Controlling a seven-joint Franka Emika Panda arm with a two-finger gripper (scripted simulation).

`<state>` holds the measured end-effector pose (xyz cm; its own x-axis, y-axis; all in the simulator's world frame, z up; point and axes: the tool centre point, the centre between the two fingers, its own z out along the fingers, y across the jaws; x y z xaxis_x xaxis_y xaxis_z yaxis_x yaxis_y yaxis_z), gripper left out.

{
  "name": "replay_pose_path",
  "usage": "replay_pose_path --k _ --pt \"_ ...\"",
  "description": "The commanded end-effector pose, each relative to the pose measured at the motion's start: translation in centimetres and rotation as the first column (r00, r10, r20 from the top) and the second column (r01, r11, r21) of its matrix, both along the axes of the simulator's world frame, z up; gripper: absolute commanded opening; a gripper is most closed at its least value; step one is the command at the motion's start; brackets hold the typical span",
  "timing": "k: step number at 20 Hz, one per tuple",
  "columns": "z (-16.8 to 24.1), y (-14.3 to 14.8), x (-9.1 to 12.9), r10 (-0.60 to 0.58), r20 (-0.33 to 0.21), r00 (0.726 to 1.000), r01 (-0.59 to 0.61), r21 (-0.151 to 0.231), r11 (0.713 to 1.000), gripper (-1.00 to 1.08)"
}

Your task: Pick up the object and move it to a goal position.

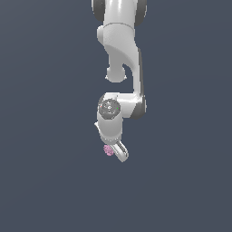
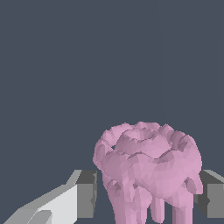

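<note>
Nothing to read here, honestly. No text, labels, brand marks, numbers or signs show up in either view. The white arm point(image 1: 121, 54) is plain, the pink clump point(image 2: 146, 168) has only bumpy surface, and the backdrop is flat dark blue-grey all over.

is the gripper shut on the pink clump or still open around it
Cannot tell for sure. In the wrist view the pink clump sits between both fingers of the gripper, close to each, but contact isn't clear.
</note>
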<state>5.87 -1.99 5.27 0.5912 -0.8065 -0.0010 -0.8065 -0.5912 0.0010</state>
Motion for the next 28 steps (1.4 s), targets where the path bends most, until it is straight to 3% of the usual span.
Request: replay_pose_path --k 1,10,28 --pt "1.1 0.0 -0.2 0.0 0.001 1.0 0.0 0.0 1.0 -1.0" --pt "8.3 -0.1 -1.7 -0.001 0.001 1.0 0.001 0.001 1.0 -1.0" --pt "29.7 -0.4 -5.8 -0.002 0.001 1.0 0.002 0.0 1.0 -1.0"
